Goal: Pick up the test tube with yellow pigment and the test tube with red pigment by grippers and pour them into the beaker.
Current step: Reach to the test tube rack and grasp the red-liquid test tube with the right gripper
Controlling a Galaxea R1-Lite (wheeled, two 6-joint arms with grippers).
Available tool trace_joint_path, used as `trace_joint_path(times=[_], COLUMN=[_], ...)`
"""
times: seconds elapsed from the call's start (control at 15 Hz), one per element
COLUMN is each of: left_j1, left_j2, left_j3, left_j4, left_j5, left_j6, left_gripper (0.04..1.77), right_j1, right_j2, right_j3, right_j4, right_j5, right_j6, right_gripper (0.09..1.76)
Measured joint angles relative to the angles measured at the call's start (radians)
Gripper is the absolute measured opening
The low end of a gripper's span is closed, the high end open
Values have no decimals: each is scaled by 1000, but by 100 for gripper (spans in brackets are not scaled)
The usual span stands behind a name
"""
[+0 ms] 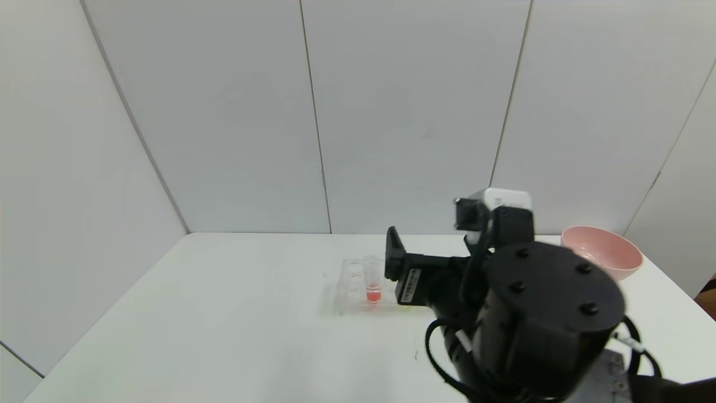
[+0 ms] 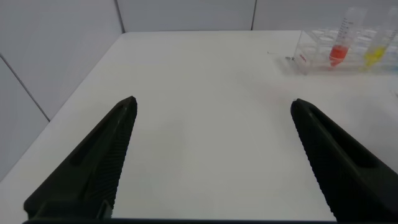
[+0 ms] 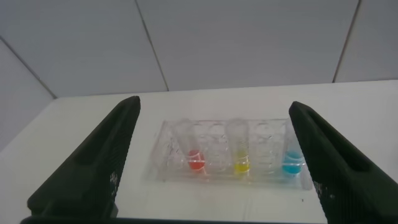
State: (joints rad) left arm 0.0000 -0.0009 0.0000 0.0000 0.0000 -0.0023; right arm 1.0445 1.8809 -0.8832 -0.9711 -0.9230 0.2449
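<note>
Counter (image 1: 224, 336): white, walled by pale panels; its near right part is hidden in the head view by the right arm.
Right claw (image 3: 214, 158): raised over the counter just short of the tube rack, jaws spread wide with nothing between them. In the head view only one finger shows; the bulky wrist hides the rest. A white sticker on its side carries print too small to read.
Left claw (image 2: 214, 155): raised over bare counter on the left, well apart from the rack, jaws wide and holding nothing. Not visible in the head view.
Pink bowl (image 1: 603, 257): at the far right of the counter, partly cut off by the right wrist.
Tube rack (image 3: 230, 158): clear, many-holed, mid-counter; its right half is hidden in the head view.
Test tube with red pigment (image 3: 195, 158): upright in the rack toward its left end.
Test tube with yellow pigment (image 3: 240, 158): upright in the rack's middle, hidden in the head view.
Blue-liquid tube (image 3: 291, 160): upright toward the right end, seen only from the right wrist.
</note>
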Motion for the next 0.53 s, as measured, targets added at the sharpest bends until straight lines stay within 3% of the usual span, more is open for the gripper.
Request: trace_joint_path(times=[0.27,0.53], left_j1=[0,0], left_j2=[0,0], left_j3=[0,0], left_j4=[0,0], left_j5=[0,0], left_j6=[0,0], left_gripper=[176,176], right_j1=[37,-11], right_j2=[188,326], right_j3=[-81,-217], right_j4=[-32,-25], right_j5=[-23,4], right_j6=[-3,-1], right_gripper=[171,171])
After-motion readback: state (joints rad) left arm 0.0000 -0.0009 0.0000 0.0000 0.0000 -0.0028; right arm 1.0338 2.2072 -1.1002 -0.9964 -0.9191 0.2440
